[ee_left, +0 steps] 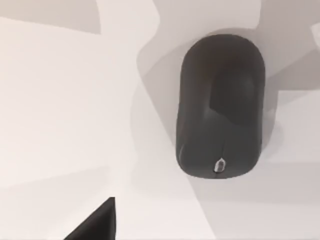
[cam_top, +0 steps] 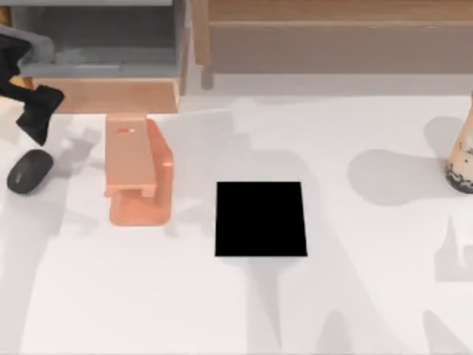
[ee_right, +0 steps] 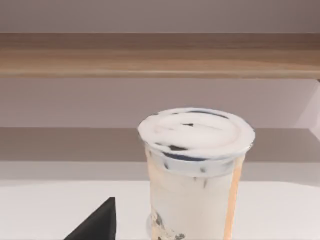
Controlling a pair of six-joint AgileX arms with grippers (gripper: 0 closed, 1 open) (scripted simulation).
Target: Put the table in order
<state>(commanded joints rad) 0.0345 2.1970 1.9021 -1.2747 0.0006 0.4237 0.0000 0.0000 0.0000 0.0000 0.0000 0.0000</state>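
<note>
Left gripper (cam_top: pixel 37 118) is seen at the far left of the top view, black, hanging just above and behind a black computer mouse (cam_top: pixel 29 171); whether its fingers are spread or pressed together cannot be told. In the left wrist view the mouse (ee_left: pixel 220 107) lies flat on the white surface, a small grey scroll wheel at one end, and one dark fingertip (ee_left: pixel 97 222) juts in at the frame's edge, apart from the mouse.

Just to the right of the mouse in the top view an orange stapler-like object (cam_top: pixel 137 168) lies on the table (cam_top: pixel 148 296), the large matte white top that carries everything else. Near the middle a black square pad (cam_top: pixel 260 219) lies flat, well apart from both the orange object and the mouse. At the right edge a clear cup of milk tea (cam_top: pixel 462 151) stands upright, partly cut off. In the right wrist view the cup (ee_right: pixel 195 170) is seen close, with a white lid and dark pearls at its base, and one dark fingertip (ee_right: pixel 97 222) of the right gripper beside it, not touching; the state of that gripper cannot be told.

Along the back edge a wooden and grey shelf unit (cam_top: pixel 111 52) stands behind the left gripper, and a long wooden shelf (cam_top: pixel 332 37) runs to the right.
</note>
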